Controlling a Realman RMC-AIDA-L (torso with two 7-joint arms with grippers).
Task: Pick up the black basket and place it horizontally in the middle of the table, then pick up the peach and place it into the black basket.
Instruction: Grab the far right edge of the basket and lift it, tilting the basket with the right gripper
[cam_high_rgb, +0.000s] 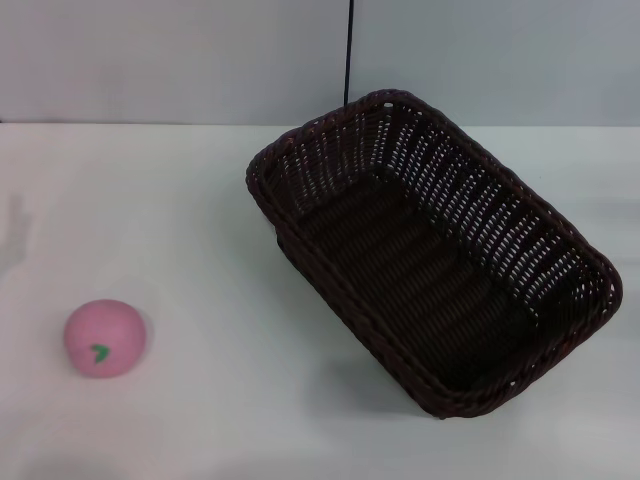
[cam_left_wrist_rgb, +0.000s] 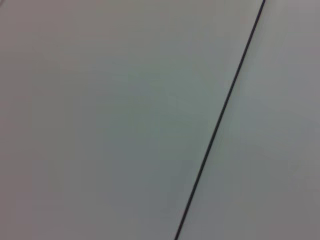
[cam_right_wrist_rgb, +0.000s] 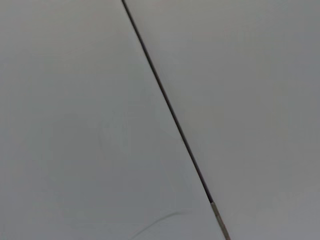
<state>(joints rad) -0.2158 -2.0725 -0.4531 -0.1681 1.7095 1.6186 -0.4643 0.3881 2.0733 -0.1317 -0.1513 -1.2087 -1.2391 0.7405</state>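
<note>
The black basket (cam_high_rgb: 430, 250) is a large dark woven wicker basket lying on the white table (cam_high_rgb: 220, 210) at the centre right, turned diagonally, its long side running from the far middle to the near right; it is empty. The peach (cam_high_rgb: 105, 338), a small pink ball with a green leaf mark, rests on the table at the near left, well apart from the basket. Neither gripper shows in any view. Both wrist views show only a plain grey wall.
A grey wall (cam_high_rgb: 180, 60) stands behind the table's far edge, with a thin dark vertical seam (cam_high_rgb: 349, 50) above the basket. The same seam crosses the left wrist view (cam_left_wrist_rgb: 220, 115) and the right wrist view (cam_right_wrist_rgb: 170, 110).
</note>
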